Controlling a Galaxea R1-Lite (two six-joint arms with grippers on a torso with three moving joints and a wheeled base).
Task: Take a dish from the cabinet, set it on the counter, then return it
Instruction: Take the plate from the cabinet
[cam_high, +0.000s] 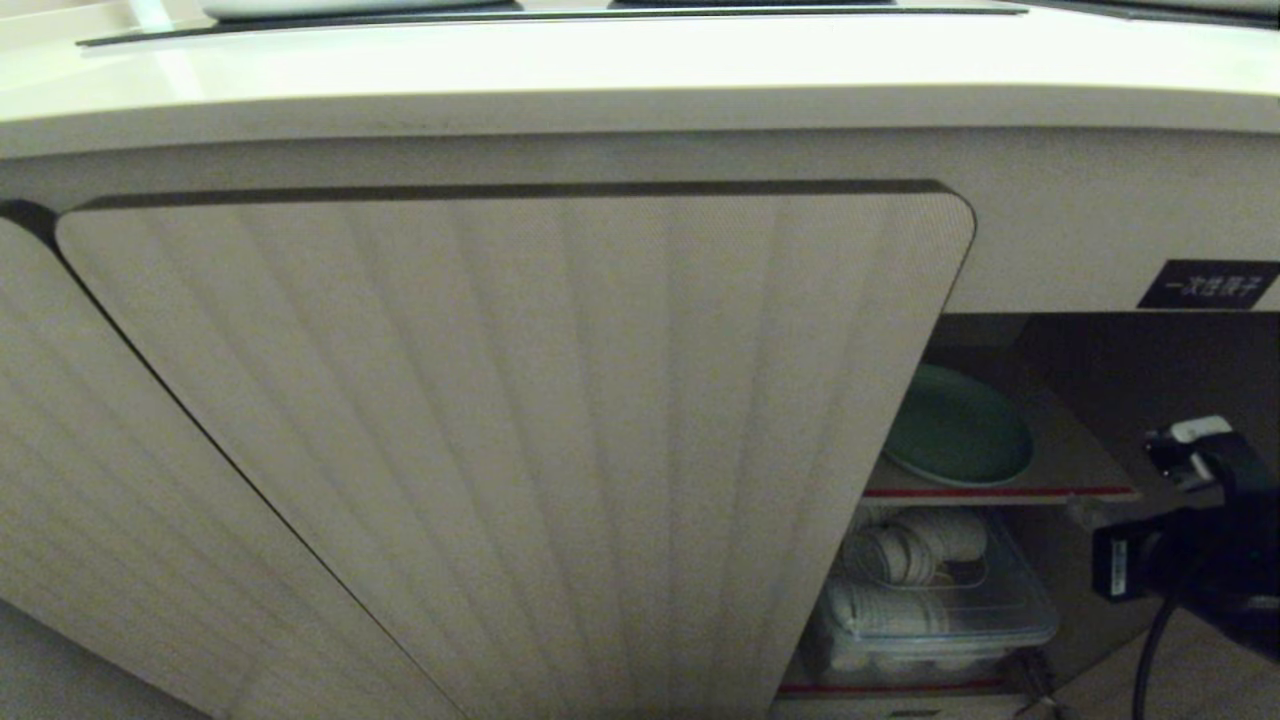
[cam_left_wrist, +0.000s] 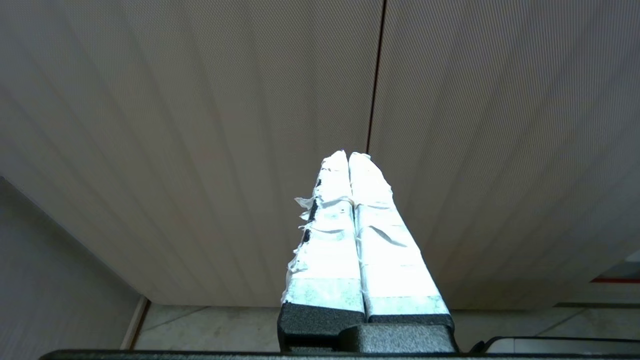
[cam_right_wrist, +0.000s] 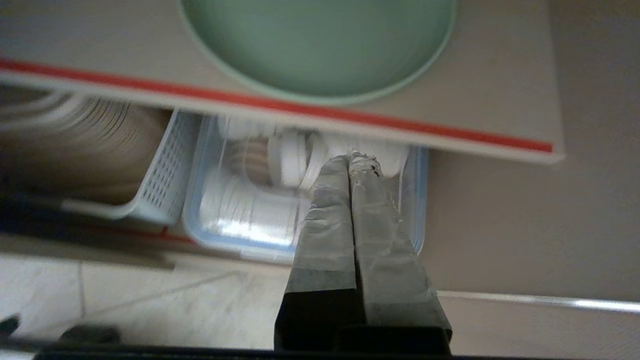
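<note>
Where the counter runs across the top of the head view as a long cream worktop with a rounded front edge, the cabinet stands below it with its ribbed door shut beside the opening, hiding most of the inside. A small black label with white characters sits on the cabinet face just above the opening, near its right side. In the opening, a red-edged shelf carries the dish, a pale green plate lying flat close to the shelf's front edge and toward its right end. Below that shelf, a clear plastic box holds stacks of white discs, and in the right wrist view a white perforated basket stands just beside it. The right gripper hangs in front of the opening, lower than the shelf edge, fingers pressed together and holding nothing. The left gripper faces closed ribbed doors, its taped fingers also together, empty.
</note>
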